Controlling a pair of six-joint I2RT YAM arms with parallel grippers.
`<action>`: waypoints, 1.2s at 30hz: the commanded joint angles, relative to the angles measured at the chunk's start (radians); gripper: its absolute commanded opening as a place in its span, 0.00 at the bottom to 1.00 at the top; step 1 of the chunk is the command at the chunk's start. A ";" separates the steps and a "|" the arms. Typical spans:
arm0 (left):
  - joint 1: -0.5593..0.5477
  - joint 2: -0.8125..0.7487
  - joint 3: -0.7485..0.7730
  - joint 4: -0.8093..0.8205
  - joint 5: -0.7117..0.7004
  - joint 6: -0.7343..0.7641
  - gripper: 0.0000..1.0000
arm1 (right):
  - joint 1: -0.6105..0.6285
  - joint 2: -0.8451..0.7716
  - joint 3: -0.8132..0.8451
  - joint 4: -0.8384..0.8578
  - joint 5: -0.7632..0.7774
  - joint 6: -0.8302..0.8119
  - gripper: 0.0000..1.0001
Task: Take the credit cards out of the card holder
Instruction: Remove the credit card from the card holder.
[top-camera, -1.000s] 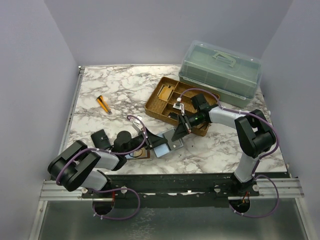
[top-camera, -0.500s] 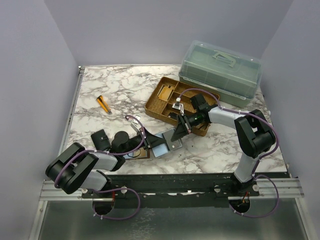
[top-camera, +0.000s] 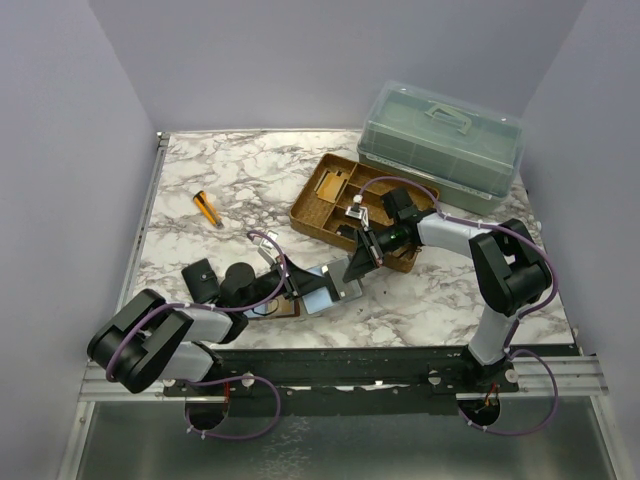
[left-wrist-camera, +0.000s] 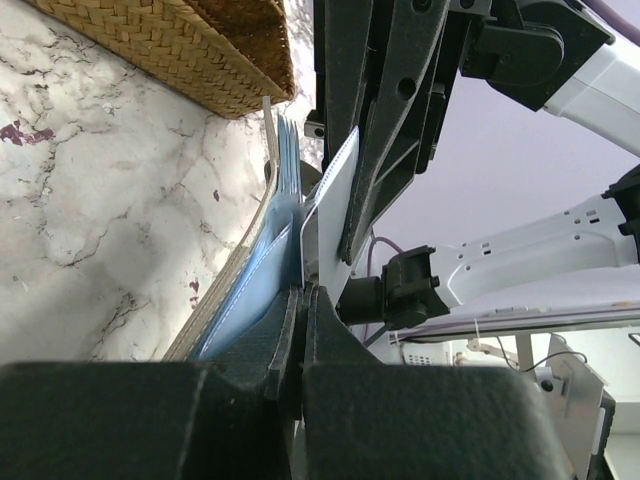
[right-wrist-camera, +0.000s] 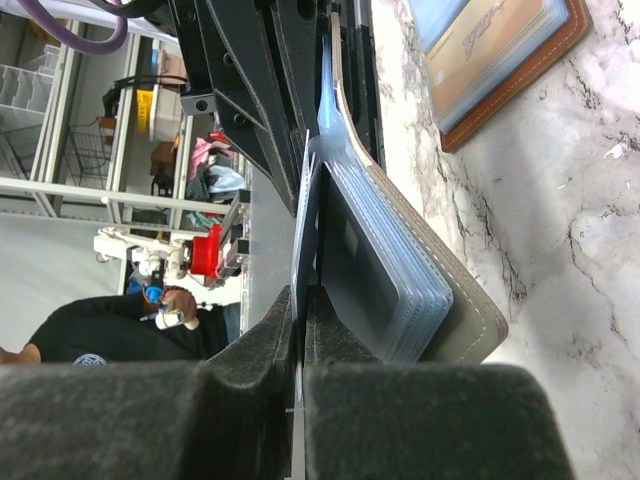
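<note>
Left gripper and right gripper both clamp the blue-grey folder; the card holder looks light and floppy, so pin its leather and pinch its cards by their edges.

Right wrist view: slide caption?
Right gripper shut on a thin leaf of the blue-grey folder; brown card holder lies open on the marble table nearby.

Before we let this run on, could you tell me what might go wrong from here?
The left pincer and right pincer both clamp thin edges of the blue-grey folder; pulling apart could tear a plastic sleeve instead of freeing a card. The reddish-brown card holder lies open beside them, ungripped, so its cards may never come out.
</note>
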 joint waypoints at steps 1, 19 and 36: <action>0.012 -0.011 -0.007 -0.017 0.021 0.030 0.00 | -0.010 -0.009 -0.001 -0.001 -0.081 0.013 0.01; 0.013 0.018 0.041 -0.001 0.070 0.000 0.49 | -0.009 0.002 -0.016 0.067 -0.152 0.079 0.00; 0.012 0.161 0.066 0.189 0.110 -0.083 0.17 | -0.010 0.014 -0.016 0.072 -0.149 0.083 0.00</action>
